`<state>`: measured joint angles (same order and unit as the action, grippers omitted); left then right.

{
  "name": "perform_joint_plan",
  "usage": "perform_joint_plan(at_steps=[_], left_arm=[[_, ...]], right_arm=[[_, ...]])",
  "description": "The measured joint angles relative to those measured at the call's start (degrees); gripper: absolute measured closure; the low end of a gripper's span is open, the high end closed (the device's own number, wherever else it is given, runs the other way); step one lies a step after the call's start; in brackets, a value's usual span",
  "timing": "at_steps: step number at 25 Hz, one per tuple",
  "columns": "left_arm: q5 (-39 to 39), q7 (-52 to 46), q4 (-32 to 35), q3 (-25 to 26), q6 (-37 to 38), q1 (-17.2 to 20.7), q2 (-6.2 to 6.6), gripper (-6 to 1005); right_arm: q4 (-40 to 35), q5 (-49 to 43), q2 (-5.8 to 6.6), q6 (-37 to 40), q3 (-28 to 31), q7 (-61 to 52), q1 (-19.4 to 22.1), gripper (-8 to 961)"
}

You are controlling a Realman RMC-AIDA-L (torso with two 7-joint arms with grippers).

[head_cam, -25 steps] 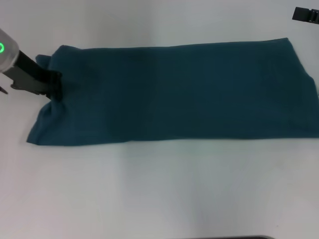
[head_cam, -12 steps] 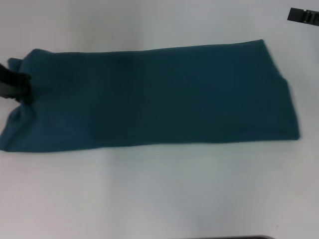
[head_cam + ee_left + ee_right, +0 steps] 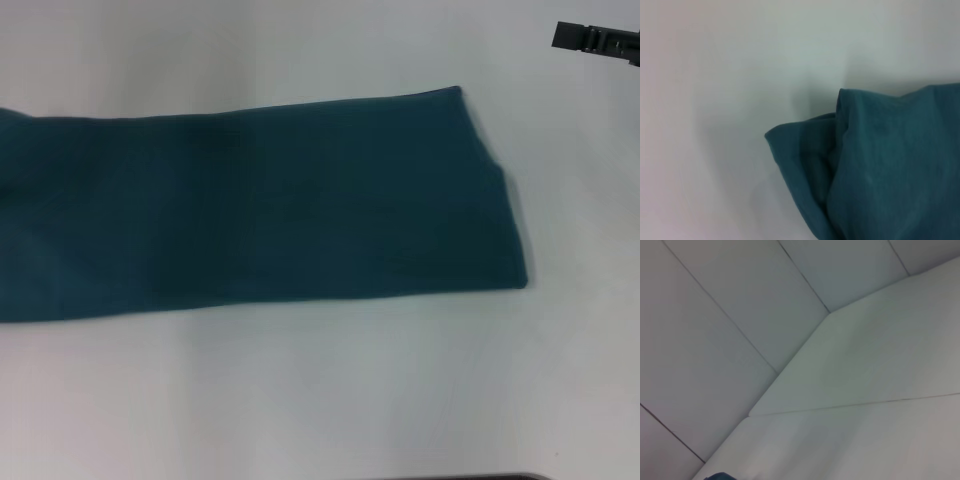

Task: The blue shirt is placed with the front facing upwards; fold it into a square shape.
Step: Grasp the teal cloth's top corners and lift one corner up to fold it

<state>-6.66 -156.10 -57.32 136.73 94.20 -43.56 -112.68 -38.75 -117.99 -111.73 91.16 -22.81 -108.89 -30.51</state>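
Note:
The blue shirt lies on the white table as a long flat band with its plain side up. Its left end runs off the head view's left edge, and its right end stops at a folded edge. In the left wrist view a bunched, folded corner of the shirt fills one side, with no fingers showing. My left gripper is outside the head view. Only a dark tip of my right gripper shows, far back at the right, well apart from the shirt. A sliver of the shirt shows in the right wrist view.
The white table spreads in front of and behind the shirt. A dark strip marks its near edge. Pale wall panels rise beyond the table's far side in the right wrist view.
The shirt has slid well to the left, its left end passing out of the head view. The left gripper that held that end has left the view too.

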Motion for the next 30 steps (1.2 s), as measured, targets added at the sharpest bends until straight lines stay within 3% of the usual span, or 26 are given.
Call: perform_joint_plan(at_steps=[6, 14, 24, 30], left_arm=[[0.1, 0.5, -0.9, -0.6, 1.5, 0.7, 1.14, 900], [0.2, 1.0, -4.3, -0.9, 3.5, 0.2, -0.34, 901], [-0.6, 1.1, -12.8, -1.4, 7.2, 0.0, -4.27, 901], [-4.6, 1.5, -19.8, -1.4, 11.1, 0.1, -6.51, 901]], right_arm=[[0.0, -0.1, -0.37, -0.4, -0.5, 0.0, -0.5, 286], [0.0, -0.1, -0.61, -1.0, -3.3, 0.1, -1.3, 285], [0.1, -0.1, -2.1, -1.5, -10.1, 4.6, -1.8, 286], [0.5, -0.1, -4.19, -2.0, -11.3, 9.2, -1.9, 286]])
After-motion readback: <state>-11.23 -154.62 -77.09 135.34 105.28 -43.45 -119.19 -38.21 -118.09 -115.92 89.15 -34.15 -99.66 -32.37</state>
